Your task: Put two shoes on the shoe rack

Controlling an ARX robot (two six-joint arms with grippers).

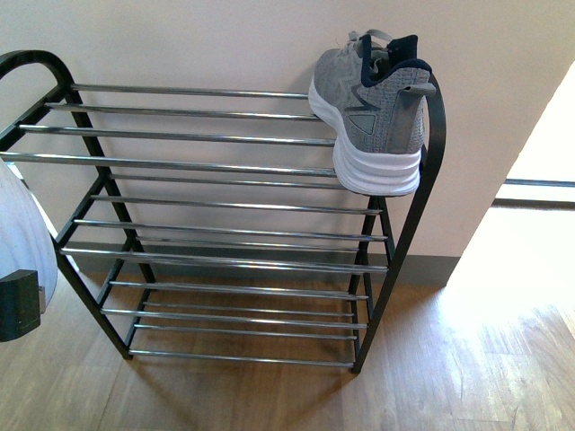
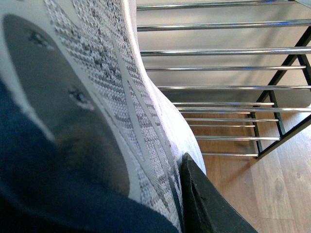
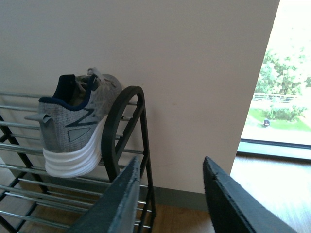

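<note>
The pale wall (image 1: 207, 40) fills the space ahead of me, with the wooden floor (image 1: 449, 377) below it. Against that wall stands the shoe rack (image 1: 225, 242), black uprights carrying tiers of thin chrome rods. One grey sneaker (image 1: 377, 117) sits on the top tier at the rack's right end. Its heel points toward me, its white sole is on the rods, and it is just beside the curved right upright. The other grey sneaker (image 2: 87, 107) is off the rack, up at my left side. It fills my left wrist view with knit, navy lining and white sole, and the rack's rods show beyond it. My left pincer (image 2: 199, 194) grips this sneaker. One black finger (image 2: 214, 213) presses its side, and the other finger is hidden behind the shoe. My right pincer (image 3: 171, 162) hangs spread apart and empty, near the rack's right end.
</note>
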